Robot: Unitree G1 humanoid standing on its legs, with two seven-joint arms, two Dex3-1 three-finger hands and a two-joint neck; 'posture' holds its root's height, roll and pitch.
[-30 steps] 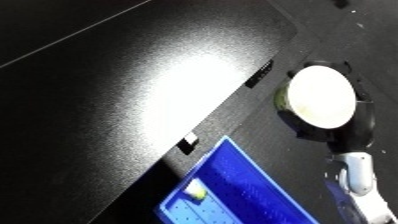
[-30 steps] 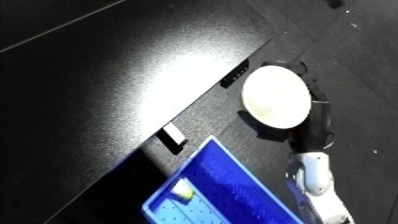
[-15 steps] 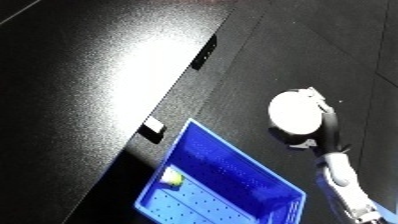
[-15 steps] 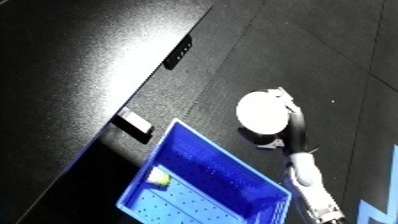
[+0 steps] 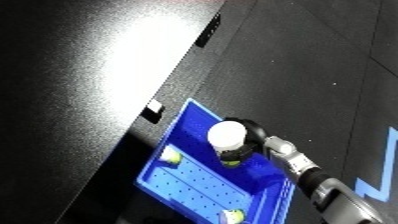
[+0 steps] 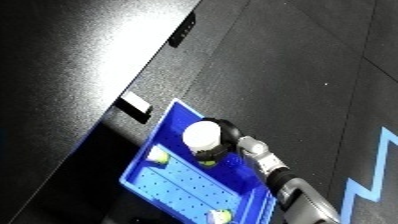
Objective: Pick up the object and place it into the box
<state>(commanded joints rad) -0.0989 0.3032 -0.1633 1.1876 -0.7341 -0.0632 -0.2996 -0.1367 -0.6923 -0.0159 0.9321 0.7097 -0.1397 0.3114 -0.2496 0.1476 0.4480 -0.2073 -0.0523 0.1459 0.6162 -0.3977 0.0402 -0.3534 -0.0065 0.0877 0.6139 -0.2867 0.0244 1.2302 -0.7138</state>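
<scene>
Now your right hand [image 5: 253, 136], fingers curled around the white-topped item [image 5: 227, 135], hangs over the blue bin [image 5: 199, 117]; only the release remains.

The right hand [image 5: 251, 134] is mostly hidden behind the white-topped item [image 5: 227, 138] it holds, so only dark fingers show curling round its far side. Its forearm [image 5: 313, 176] runs out through the lower right corner. The blue bin [image 6: 167, 185] is cut by the bottom edge, its near rim lost. A small pale-and-green item [image 5: 234, 216] at that edge is too blurred to identify. The worktop [image 5: 80, 65] is washed out by glare.
</scene>
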